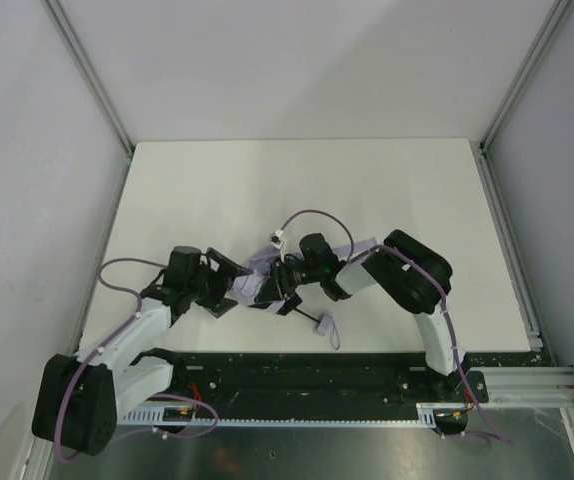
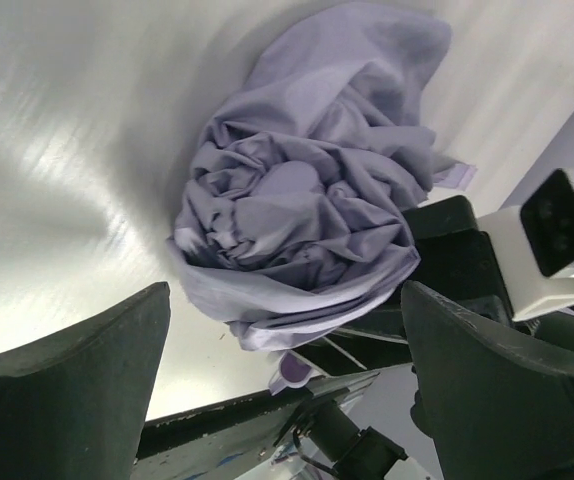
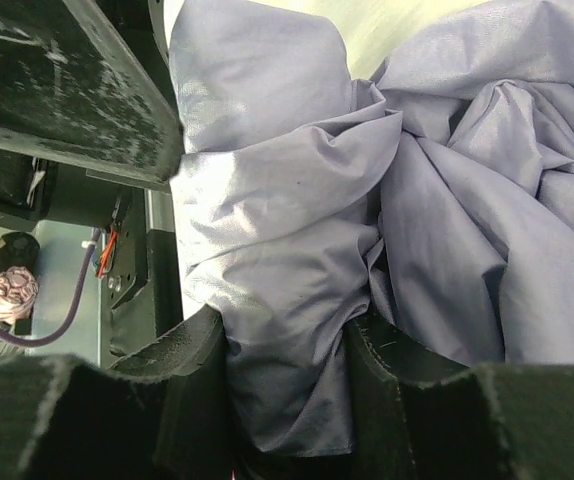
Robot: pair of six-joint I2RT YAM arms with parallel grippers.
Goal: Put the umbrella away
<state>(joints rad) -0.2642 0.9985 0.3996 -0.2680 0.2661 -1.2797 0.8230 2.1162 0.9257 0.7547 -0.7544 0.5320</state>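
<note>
clearly the left gripper point(image 2: 287, 300) stands spread wide facing the crumpled umbrella point(image 2: 297, 200) on the white table point(image 1: 267, 180), while the right gripper point(image 3: 282, 360) pinches its lavender canopy.

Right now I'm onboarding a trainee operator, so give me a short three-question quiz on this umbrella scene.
1. True or false: the left end effector is shut on the umbrella.
2. Which end effector pinches the canopy? A) the left one B) the right end effector C) neither
3. Fill in: in the top view, the strap loop lies on the side of the crumpled canopy toward the arms' ____.

Key:
1. False; its jaws stand open, with the fabric beyond them.
2. B.
3. Bases.
</note>
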